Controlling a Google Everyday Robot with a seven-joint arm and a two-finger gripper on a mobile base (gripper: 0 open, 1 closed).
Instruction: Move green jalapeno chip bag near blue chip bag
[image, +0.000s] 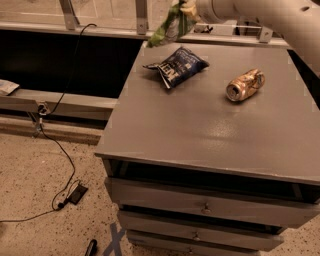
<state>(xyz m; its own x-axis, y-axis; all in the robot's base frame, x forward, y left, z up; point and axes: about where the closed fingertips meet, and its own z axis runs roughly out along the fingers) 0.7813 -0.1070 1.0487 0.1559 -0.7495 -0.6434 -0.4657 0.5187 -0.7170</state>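
The tool (188, 7) is letting go of one green jalapeno chip bag (170, 26). Below it lie one blue chip bag (176, 66) and, rightward, one can (245, 85).

The claw (186, 7), letting go of the green bag (169, 26), is hanging above the bench's (200, 125) far-left edge. The blue bag (176, 66) and can (245, 84) are lying well apart, leaving a gap between them.

Glossy green foil bag (168, 27) leaving tool (185, 7)

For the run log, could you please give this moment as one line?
tool: top edge, releasing green bag | bag airborne behind blue bag | can: on table, right
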